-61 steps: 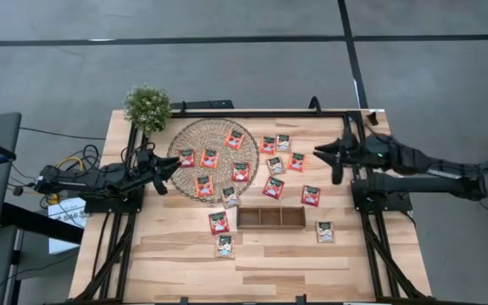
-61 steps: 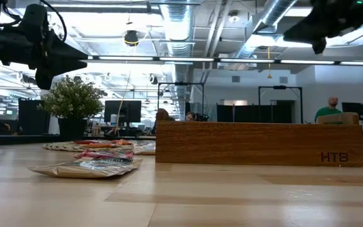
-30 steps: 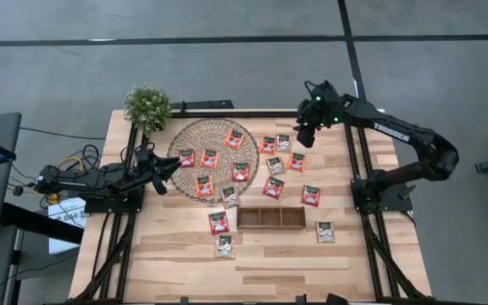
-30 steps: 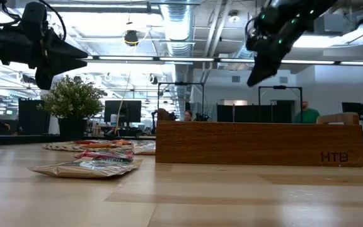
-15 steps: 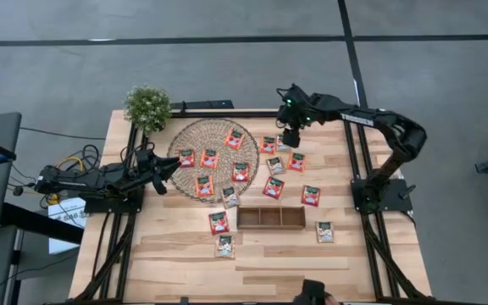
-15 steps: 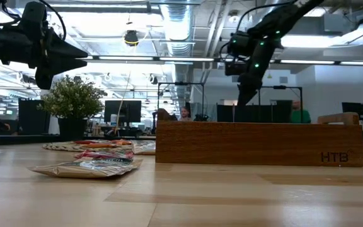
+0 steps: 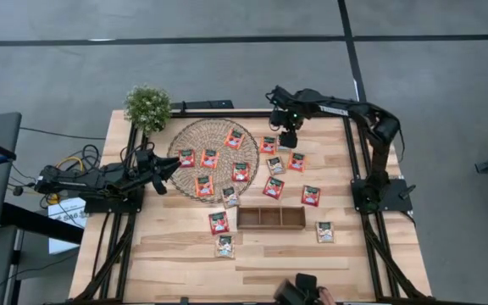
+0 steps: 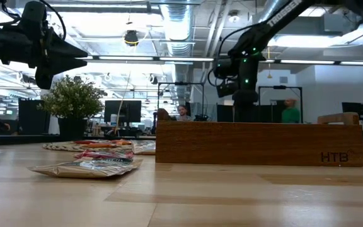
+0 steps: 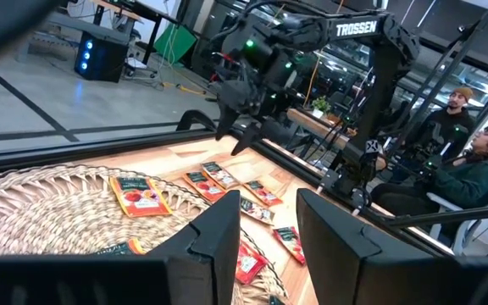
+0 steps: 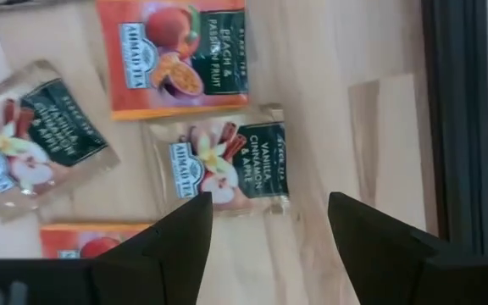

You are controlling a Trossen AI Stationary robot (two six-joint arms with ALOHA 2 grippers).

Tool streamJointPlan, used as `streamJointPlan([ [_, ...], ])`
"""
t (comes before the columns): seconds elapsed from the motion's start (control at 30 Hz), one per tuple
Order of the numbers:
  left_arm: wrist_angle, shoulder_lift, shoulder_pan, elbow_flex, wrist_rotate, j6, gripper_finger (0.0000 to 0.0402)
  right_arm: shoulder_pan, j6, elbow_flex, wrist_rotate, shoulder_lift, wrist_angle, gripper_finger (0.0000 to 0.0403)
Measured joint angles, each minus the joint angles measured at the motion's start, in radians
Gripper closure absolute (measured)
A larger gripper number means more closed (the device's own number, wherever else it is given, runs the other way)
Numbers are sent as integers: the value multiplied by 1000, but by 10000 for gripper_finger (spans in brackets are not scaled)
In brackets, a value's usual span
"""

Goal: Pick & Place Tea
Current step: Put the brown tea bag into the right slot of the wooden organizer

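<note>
Several small square tea sachets, most red and a few pale, lie flat on the round woven mat [image 7: 213,159] and on the wood to its right. My right gripper [image 7: 288,140] is open and points down over a pale sachet [image 10: 227,161] near the table's far edge. Its fingers stand on either side of the sachet without touching it. A red sachet [image 10: 172,55] lies just beside the pale one. My left gripper [image 7: 174,166] is open and empty, held above the mat's left edge. It also shows in the left wrist view [image 9: 269,229].
The brown three-part wooden tray [image 7: 270,218] stands nearer the front, with sachets around it. A small potted plant [image 7: 148,107] stands at the far left corner. The black frame rail [image 10: 456,119] runs close beside the pale sachet. People sit beyond the table [image 9: 473,161].
My right gripper has swung from the table's right side toward the far middle. It has tipped to point down and has come down over the sachets to the right of the mat. The sachets have not moved.
</note>
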Motion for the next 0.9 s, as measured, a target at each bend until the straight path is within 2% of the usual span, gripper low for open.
streamJointPlan([
  [0.2, 0, 0, 0, 1, 0, 0, 291, -8, 1, 18, 6, 48, -3, 173],
  [0.33, 0, 0, 0, 1, 0, 1, 291, 2, 3, 19, 46, 64, 1, 173],
  [0.9, 0, 0, 0, 1, 0, 0, 291, -8, 11, 18, 44, 65, 43, 173],
])
